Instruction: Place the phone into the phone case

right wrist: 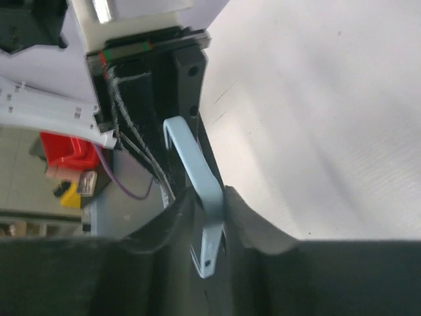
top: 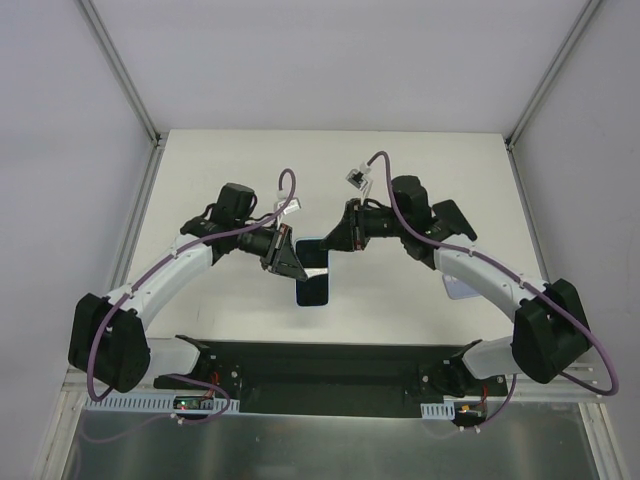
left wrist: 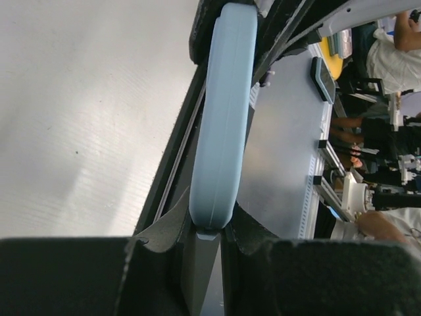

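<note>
the pale blue, soft rubbery phone case (left wrist: 223, 118) shows edge-on, a long rounded rim with one end pinched from both sides and its thin curled lip pinched at the opposite side. the black, flat rectangular phone (top: 313, 288) is held lengthwise above mid-table, seemingly against the case; how far seated is unclear.

Blocked on both flanks of the phone case (left wrist: 223, 118) by left gripper (top: 290, 266) and right gripper (top: 332, 240). Open over the far table (top: 320, 165), bounded by side walls (top: 60, 150).
</note>
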{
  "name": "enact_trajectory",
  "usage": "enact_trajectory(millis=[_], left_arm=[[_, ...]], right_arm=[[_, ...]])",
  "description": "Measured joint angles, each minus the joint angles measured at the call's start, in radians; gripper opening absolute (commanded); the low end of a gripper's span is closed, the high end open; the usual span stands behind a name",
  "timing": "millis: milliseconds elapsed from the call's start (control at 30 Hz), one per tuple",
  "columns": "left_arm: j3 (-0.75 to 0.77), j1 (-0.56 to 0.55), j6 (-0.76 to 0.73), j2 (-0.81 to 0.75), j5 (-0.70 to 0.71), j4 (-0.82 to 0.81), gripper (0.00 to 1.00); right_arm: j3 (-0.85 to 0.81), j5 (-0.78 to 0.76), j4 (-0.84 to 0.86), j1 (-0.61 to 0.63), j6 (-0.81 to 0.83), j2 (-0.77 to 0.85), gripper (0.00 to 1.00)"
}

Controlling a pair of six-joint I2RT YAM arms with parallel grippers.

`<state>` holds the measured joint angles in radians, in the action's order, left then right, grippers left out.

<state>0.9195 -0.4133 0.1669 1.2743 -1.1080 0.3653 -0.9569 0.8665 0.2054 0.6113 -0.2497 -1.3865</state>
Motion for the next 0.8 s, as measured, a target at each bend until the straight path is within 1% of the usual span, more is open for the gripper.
enact_trajectory(millis=[33, 67, 133, 167, 233, 267, 300, 367, 467, 567, 733, 800], left_arm=[[0.000, 0.000, 0.000, 0.001, 0.010, -0.001, 0.00], [0.000, 0.000, 0.001, 0.002, 0.018, -0.005, 0.00], [0.000, -0.005, 0.007, 0.005, 0.056, -0.008, 0.00], [0.000, -0.003, 0.010, 0.010, 0.075, -0.009, 0.00], [0.000, 0.017, 0.021, 0.025, 0.108, -0.008, 0.00], [0.000, 0.034, 0.026, 0.036, 0.120, -0.008, 0.00], [0.002, 0.054, 0.029, 0.049, 0.128, -0.008, 0.00], [0.018, 0.093, 0.032, 0.090, 0.154, 0.010, 0.00], [0.088, 0.137, 0.021, 0.176, 0.191, 0.064, 0.00], [0.215, 0.178, -0.009, 0.298, 0.213, 0.138, 0.00], [0.441, 0.219, -0.080, 0.510, 0.310, 0.266, 0.00], [0.561, 0.232, -0.118, 0.615, 0.333, 0.355, 0.00]], right_arm=[[-0.005, -0.018, -0.015, 0.002, -0.002, -0.002, 0.43], [-0.009, -0.049, -0.034, 0.005, -0.002, -0.003, 0.58], [-0.022, -0.105, -0.089, 0.014, -0.011, -0.001, 0.71], [-0.031, -0.138, -0.124, 0.018, -0.014, 0.002, 0.81], [-0.037, -0.206, -0.183, 0.015, -0.025, 0.016, 0.87], [-0.034, -0.233, -0.200, 0.006, -0.028, 0.025, 0.94], [-0.029, -0.263, -0.219, -0.010, -0.034, 0.039, 0.96], [-0.008, -0.320, -0.248, -0.055, -0.049, 0.077, 0.96], [0.023, -0.406, -0.313, -0.105, -0.056, 0.142, 0.96], [0.045, -0.467, -0.382, -0.106, -0.056, 0.206, 0.96], [0.076, -0.505, -0.453, -0.097, -0.043, 0.274, 0.96], [0.089, -0.512, -0.471, -0.096, -0.036, 0.291, 0.96]])
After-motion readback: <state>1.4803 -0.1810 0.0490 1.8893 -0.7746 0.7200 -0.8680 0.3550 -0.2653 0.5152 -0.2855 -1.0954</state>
